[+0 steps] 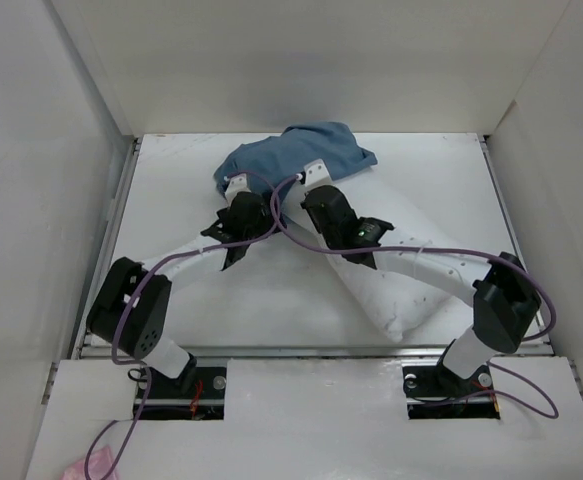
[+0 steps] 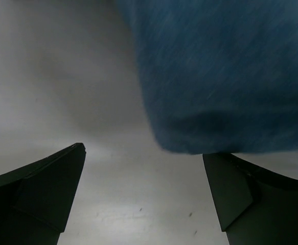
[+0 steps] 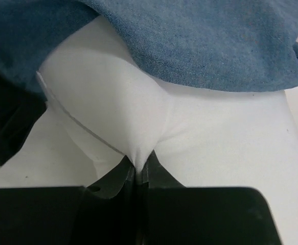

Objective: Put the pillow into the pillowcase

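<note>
The white pillow (image 1: 401,285) lies slanted on the right half of the table, its far end under the blue pillowcase (image 1: 296,152). My right gripper (image 3: 140,166) is shut on a pinched fold of the pillow (image 3: 138,117), just short of the pillowcase (image 3: 210,41) edge. In the top view that right gripper (image 1: 316,176) sits at the pillowcase's near edge. My left gripper (image 2: 144,184) stands open over bare table, the pillowcase (image 2: 225,71) hanging just beyond and above its right finger. From above, the left gripper (image 1: 235,185) is at the pillowcase's left near corner.
White walls (image 1: 31,200) close in the table on the left, back and right. A metal rail (image 1: 301,350) runs along the near edge ahead of both arm bases. Purple cables (image 1: 271,215) loop over the two arms.
</note>
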Controlling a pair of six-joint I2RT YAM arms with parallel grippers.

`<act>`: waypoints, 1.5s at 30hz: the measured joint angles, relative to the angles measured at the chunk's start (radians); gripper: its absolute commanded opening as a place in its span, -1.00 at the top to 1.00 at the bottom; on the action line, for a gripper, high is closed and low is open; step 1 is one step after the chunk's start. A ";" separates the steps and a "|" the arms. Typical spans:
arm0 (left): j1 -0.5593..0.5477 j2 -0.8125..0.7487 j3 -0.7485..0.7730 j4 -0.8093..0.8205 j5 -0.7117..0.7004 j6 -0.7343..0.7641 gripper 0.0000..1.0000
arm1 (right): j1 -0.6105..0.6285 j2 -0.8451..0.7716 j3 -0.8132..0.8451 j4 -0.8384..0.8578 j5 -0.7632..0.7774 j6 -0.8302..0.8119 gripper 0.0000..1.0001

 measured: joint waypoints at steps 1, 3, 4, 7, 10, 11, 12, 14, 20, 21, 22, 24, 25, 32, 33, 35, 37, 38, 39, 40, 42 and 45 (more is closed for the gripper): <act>0.008 0.015 0.015 0.021 0.007 0.008 -1.00 | -0.003 -0.002 0.003 -0.007 -0.017 0.003 1.00; 0.019 0.039 0.038 0.076 0.020 0.019 -1.00 | -0.010 -0.004 0.006 -0.022 -0.046 0.007 1.00; 0.019 0.047 0.046 0.095 0.025 0.026 -0.94 | -0.014 -0.005 0.009 -0.026 -0.054 0.011 1.00; 0.023 0.096 0.088 0.108 0.031 0.035 -0.18 | -0.032 -0.010 0.017 -0.039 -0.079 0.028 1.00; 0.032 0.154 0.140 0.114 0.050 0.044 0.56 | -0.066 -0.024 0.020 -0.045 -0.116 0.062 1.00; 0.036 0.167 0.151 0.117 0.054 0.048 1.00 | -0.079 -0.030 0.020 -0.045 -0.134 0.076 1.00; 0.040 0.176 0.158 0.116 0.058 0.050 1.00 | -0.094 -0.038 0.020 -0.045 -0.152 0.092 1.00; 0.045 0.183 0.164 0.117 0.065 0.063 1.00 | -0.121 -0.053 0.020 -0.037 -0.181 0.122 1.00; -0.002 0.114 0.158 0.119 0.102 0.110 1.00 | -0.162 -0.078 -0.034 0.103 -0.262 0.224 1.00; -0.027 0.076 0.151 0.110 0.114 0.121 1.00 | -0.162 -0.070 -0.043 0.140 -0.268 0.251 1.00; -0.058 0.032 0.148 0.098 0.121 0.133 1.00 | -0.159 -0.058 -0.050 0.187 -0.263 0.278 1.00; -0.125 -0.063 0.136 0.073 0.127 0.149 1.00 | -0.149 -0.029 -0.058 0.282 -0.221 0.328 1.00; -0.163 -0.114 0.132 0.051 0.129 0.161 1.00 | -0.143 -0.013 -0.059 0.336 -0.193 0.355 1.00; -0.368 -0.319 0.122 -0.103 0.213 0.175 1.00 | -0.118 0.129 0.034 0.524 0.085 0.489 1.00; -0.391 -0.330 0.120 -0.120 0.224 0.170 1.00 | -0.114 0.147 0.043 0.525 0.106 0.512 1.00; -0.421 -0.340 0.107 -0.141 0.241 0.158 1.00 | -0.106 0.167 0.045 0.526 0.129 0.566 1.00; -0.434 -0.343 0.082 -0.157 0.245 0.137 1.00 | -0.102 0.169 0.023 0.548 0.106 0.608 1.00; -0.436 -0.342 0.074 -0.172 0.241 0.124 0.94 | -0.100 0.162 -0.003 0.570 0.083 0.625 1.00; -0.439 -0.338 0.068 -0.188 0.237 0.108 0.73 | -0.100 0.152 -0.032 0.594 0.051 0.638 1.00; -0.439 -0.331 0.066 -0.204 0.237 0.093 0.08 | -0.100 0.135 -0.078 0.631 0.008 0.650 1.00; -0.437 -0.308 0.066 -0.222 0.241 0.061 -0.38 | -0.100 0.087 -0.184 0.697 -0.075 0.667 1.00; -0.430 -0.272 0.095 -0.287 0.241 0.038 -1.00 | -0.100 0.018 -0.312 0.739 -0.205 0.668 0.66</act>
